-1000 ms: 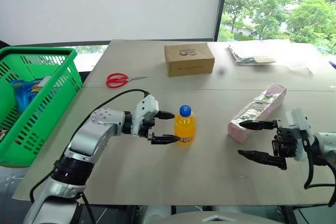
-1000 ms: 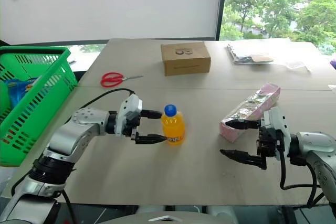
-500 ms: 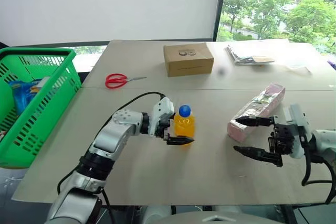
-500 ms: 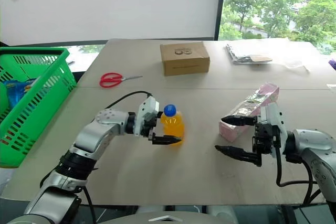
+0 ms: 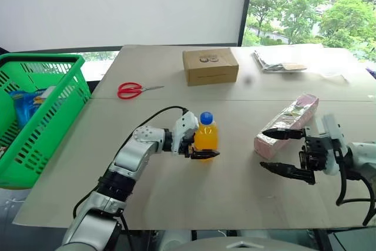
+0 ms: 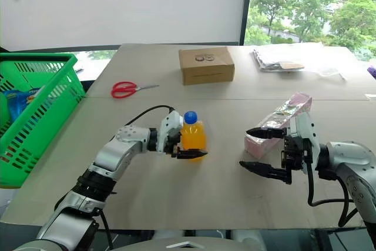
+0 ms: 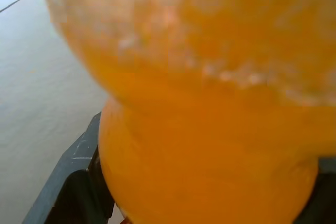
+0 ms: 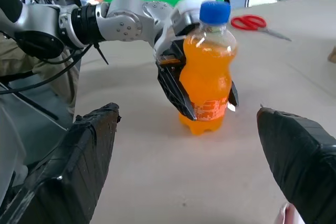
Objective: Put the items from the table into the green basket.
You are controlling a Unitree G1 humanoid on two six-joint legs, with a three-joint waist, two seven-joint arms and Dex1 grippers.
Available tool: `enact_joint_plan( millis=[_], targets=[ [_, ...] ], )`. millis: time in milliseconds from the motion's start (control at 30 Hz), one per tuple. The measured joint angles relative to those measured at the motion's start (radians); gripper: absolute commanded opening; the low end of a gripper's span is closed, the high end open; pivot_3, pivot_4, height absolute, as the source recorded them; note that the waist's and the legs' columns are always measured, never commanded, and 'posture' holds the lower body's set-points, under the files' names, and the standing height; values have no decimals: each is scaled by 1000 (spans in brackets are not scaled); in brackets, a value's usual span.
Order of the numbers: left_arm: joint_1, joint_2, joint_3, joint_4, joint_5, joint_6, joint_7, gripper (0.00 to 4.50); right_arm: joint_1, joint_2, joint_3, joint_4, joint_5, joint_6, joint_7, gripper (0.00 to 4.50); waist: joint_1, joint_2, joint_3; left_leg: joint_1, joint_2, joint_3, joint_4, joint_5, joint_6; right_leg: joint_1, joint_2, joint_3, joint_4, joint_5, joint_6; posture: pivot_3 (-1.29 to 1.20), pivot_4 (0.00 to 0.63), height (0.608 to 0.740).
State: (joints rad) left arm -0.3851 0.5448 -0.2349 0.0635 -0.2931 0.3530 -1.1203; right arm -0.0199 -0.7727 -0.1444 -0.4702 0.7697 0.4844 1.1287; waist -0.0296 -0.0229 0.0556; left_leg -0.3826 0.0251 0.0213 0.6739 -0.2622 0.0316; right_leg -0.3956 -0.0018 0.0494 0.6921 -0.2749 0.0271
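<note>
Orange bottle stands between left gripper jaws.

The beige table carries an orange bottle standing between the left claw's fingers. Red scissors, a cardboard box and papers lie beyond it; a foil packet lies just beside the right claw.

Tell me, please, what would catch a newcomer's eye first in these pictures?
Most likely the small orange bottle with its blue cap, upright mid-table, with the left claw set around its body from the basket side. Next, the bright green basket off the table's left edge, with something blue already inside. Then the pink-and-silver foil packet on the right, where the right claw stands wide open beside its near end.
</note>
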Motion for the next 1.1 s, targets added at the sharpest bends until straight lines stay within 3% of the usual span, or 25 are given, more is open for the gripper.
enact_joint_plan(
  millis=[233, 333, 467, 600, 767, 833, 1067, 1100],
  targets=[
    [-119, 183, 247, -76, -63, 155, 93, 3091, -182, 123, 59, 33, 6, 11, -80, 4500, -9, 0, 0, 0, 1, 0, -1, 0, 0, -1, 0, 0, 1, 0, 0, 39, 0, 724],
    [-182, 281, 373, -42, -93, 203, 125, 3091, -309, 252, 116, 84, -22, 10, -167, 4500, -11, -2, 1, -3, 1, 0, -1, 0, 0, -4, 0, 0, 1, 0, -1, 72, 0, 724],
    [-280, 450, 492, 146, -49, 136, 182, 3091, -510, 403, 173, 190, -77, 10, -285, 4500, -7, -2, 1, -6, 1, 0, -2, 0, -1, -10, 0, 0, 3, 1, -1, 107, 0, 724],
    [-346, 567, 557, 452, 81, -43, 376, 3091, -639, 500, 197, 291, -138, -29, -349, 4500, 15, -3, 1, -15, 1, 0, -3, 1, -1, -18, -3, -2, 4, 1, -2, 119, 0, 724],
    [-293, 613, 609, 676, 157, -96, 565, 3091, -720, 540, 224, 432, -203, -85, -313, 4500, 50, -5, -1, -18, -5, -2, -4, 0, -1, -18, -16, -8, 3, 1, -1, 151, 0, 724],
    [-276, 611, 625, 745, 162, -94, 614, 3091, -734, 551, 239, 459, -216, -92, -301, 4500, 66, -12, -3, -19, -5, -3, -4, 0, -1, -19, -19, -10, 2, 1, -1, 160, 0, 724],
    [-285, 568, 655, 890, 152, -108, 691, 3091, -748, 580, 258, 387, -166, -9, -268, 4500, 101, -24, -10, -21, -7, -11, -4, 1, -4, -18, -31, -30, 3, 2, -3, 173, 0, 724],
    [-286, 560, 653, 902, 152, -117, 691, 3591, -748, 581, 266, 373, -161, 10, -272, 4500, 102, -25, -10, -21, -8, -12, -4, 2, -5, -18, -33, -34, 3, 3, -4, 169, 0, 724]
  ],
)
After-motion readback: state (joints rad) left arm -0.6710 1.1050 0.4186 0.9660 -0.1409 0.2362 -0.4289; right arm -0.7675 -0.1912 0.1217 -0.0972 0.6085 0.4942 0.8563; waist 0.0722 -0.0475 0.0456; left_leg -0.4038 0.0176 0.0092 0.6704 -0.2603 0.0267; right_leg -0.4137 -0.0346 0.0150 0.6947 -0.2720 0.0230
